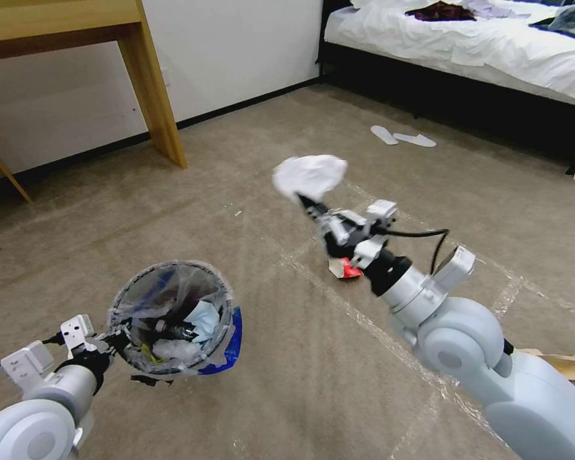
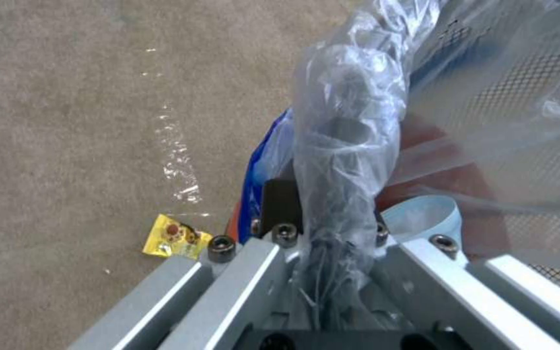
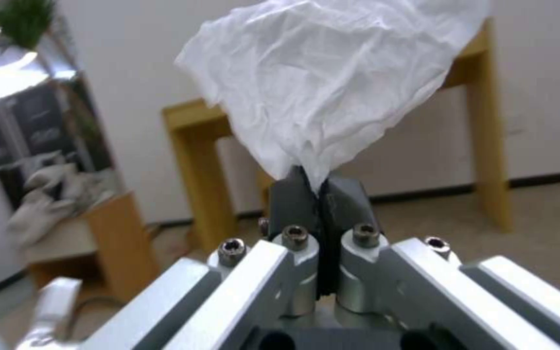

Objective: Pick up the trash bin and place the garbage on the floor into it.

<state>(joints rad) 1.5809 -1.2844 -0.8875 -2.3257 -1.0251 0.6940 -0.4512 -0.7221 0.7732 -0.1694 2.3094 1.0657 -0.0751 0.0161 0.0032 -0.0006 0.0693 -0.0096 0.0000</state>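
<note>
Bright even light, blurred wrist backgrounds

The right gripper (image 1: 308, 203) is reaching forward on an outstretched arm, fingers (image 3: 295, 197) pressed together. The left gripper (image 1: 115, 338) is sitting low at the robot's left, fingers clamped.

- At the upper left of the head view we see a wooden worktop (image 1: 57, 25) on a pale leg, against a white wall (image 1: 236, 51).
- Upper right, we find a bed (image 1: 466, 45) with rumpled white sheets and a dark garment on top.
- Just below it, we see a pair of flat white slippers (image 1: 402, 137).
</note>
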